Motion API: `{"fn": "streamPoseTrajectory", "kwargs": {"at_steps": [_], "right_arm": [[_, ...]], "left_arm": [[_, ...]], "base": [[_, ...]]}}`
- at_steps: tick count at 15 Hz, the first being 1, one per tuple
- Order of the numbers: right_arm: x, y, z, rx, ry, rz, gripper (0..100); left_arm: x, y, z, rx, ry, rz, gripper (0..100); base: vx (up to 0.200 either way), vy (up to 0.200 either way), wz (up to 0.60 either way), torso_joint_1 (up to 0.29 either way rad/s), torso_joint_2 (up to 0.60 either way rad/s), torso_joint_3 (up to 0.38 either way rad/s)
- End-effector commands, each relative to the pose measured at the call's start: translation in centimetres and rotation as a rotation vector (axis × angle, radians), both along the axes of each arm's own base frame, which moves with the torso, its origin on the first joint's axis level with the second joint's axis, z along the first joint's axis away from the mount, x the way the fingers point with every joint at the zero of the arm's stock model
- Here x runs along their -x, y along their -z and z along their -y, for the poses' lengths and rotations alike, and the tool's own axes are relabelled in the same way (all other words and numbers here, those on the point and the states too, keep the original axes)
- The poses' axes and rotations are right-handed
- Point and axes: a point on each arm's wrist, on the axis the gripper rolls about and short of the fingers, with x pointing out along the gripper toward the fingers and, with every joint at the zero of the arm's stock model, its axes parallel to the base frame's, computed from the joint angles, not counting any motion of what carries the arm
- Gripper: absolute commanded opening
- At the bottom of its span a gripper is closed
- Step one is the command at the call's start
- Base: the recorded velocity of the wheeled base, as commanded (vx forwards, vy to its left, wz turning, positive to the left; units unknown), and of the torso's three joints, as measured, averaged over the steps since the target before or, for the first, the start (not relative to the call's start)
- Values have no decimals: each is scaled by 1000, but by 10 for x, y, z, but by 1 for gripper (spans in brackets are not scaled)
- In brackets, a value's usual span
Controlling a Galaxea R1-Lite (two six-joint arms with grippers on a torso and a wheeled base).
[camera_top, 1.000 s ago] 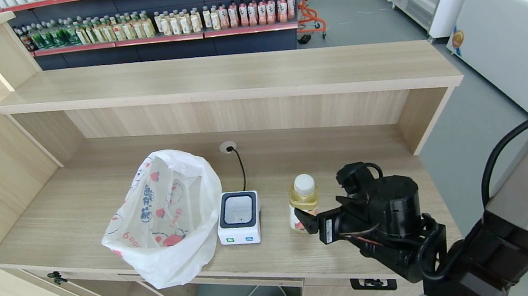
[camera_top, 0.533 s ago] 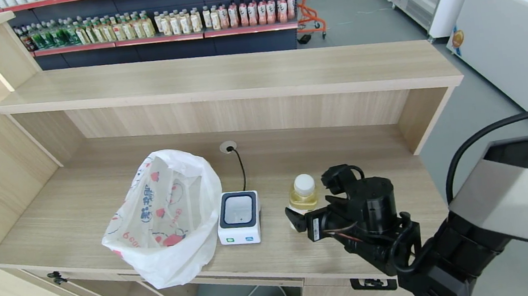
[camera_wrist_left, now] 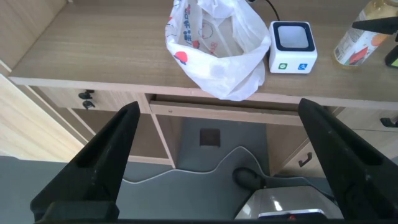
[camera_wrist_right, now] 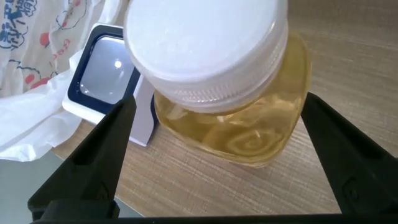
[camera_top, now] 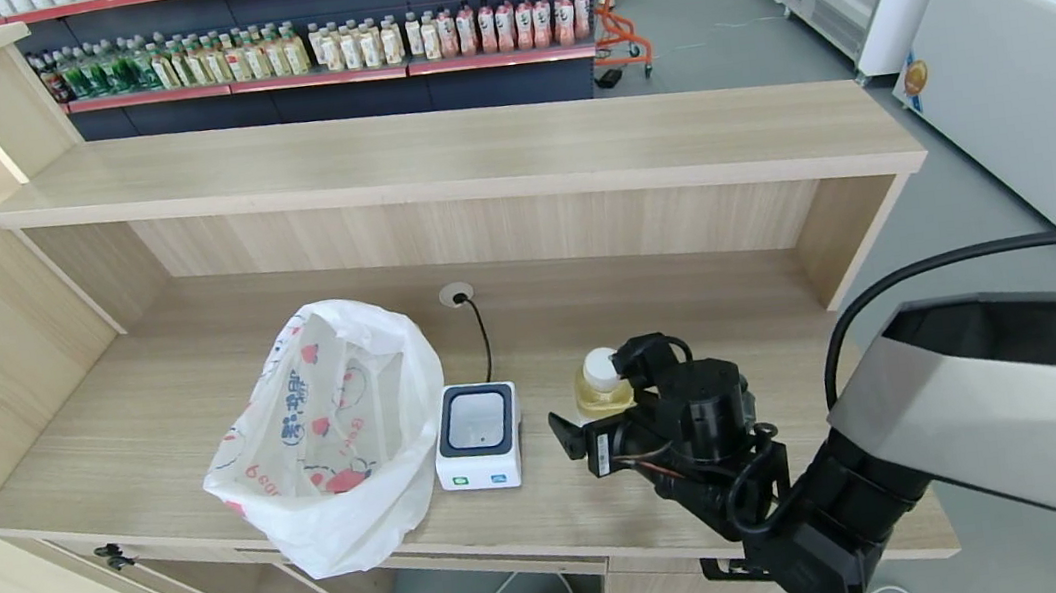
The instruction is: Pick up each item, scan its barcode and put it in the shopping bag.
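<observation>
The left gripper (camera_wrist_left: pixel 219 109) hangs wide open and empty, nearer than the scanner (camera_top: pixel 478 436) and higher than the counter's (camera_top: pixel 148 404) front edge. The right gripper (camera_wrist_right: pixel 214 171) is also wide open, with a jaw on either side of the bottle (camera_top: pixel 599 380) and no grip on it yet. The bottle stands upright just right of the scanner. Full of yellowish liquid, it is probably fairly heavy, and its plastic looks stiff but smooth, so grip the body below the cap. The bag (camera_top: pixel 333 431) gapes just left of the scanner. Beyond the scanner, bare wood runs to the back wall.
</observation>
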Motion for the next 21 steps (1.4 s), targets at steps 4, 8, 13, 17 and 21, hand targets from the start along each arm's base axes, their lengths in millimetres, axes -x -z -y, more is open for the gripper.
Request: {"fn": "streamPoseTrajectory", "kwargs": {"at_steps": [4, 8, 13, 17, 21], "right_arm": [[-15, 13, -12, 21, -38, 21, 100], [-27, 12, -19, 15, -75, 53, 100], [-37, 17, -22, 19, -131, 67, 100], [-43, 17, -16, 29, -145, 80, 0], [-47, 14, -8, 33, -138, 87, 0]], "left_arm": [[0, 0, 0, 0, 0, 0, 100], [0, 0, 0, 0, 0, 0, 100], [0, 0, 0, 0, 0, -1, 100], [0, 0, 0, 0, 0, -1, 100], [0, 0, 0, 0, 0, -1, 100]], "base": [[0, 0, 0, 0, 0, 0], [0, 0, 0, 0, 0, 0], [0, 0, 0, 0, 0, 0], [0, 0, 0, 0, 0, 0], [0, 0, 0, 0, 0, 0]]}}
